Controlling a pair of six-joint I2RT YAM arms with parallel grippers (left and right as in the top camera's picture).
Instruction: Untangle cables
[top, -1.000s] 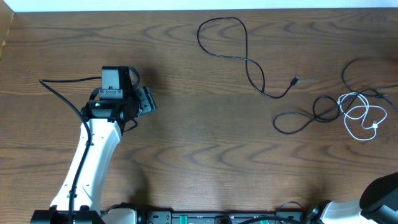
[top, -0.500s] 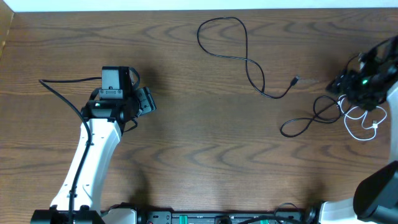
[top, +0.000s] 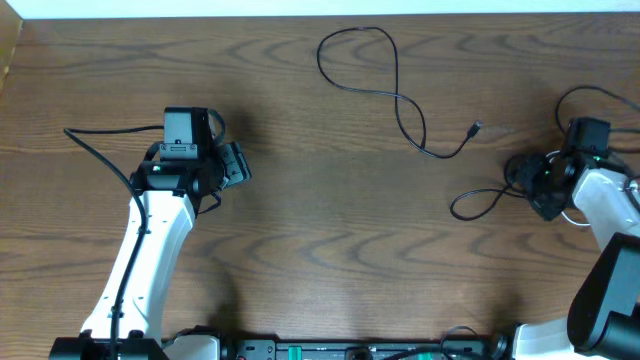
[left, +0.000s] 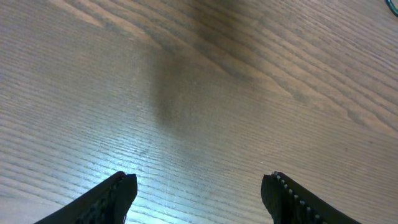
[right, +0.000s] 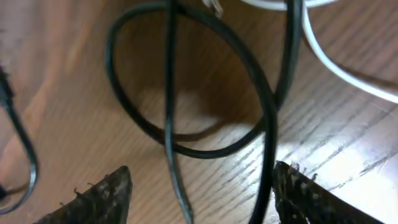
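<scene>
Hovering at grasp step: right gripper (right: 199, 196) jaws spread, black cable (right: 271, 109) loop btwn them, white cable (right: 336, 65) beyond. Next: lower, pinch one strand. Left gripper (left: 199, 193) spread, idle.

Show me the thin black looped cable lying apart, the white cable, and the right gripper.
thin black looped cable (top: 398, 95), overhead view, where its loop closes.
white cable (right: 320, 50), right wrist view, its curved stretch.
right gripper (right: 202, 180), right wrist view, midway between fingertips.

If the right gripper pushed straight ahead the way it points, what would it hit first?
Most likely the black cable loop, lying between the right gripper's open fingers, with the table just beneath. Depth is hard to judge.
</scene>
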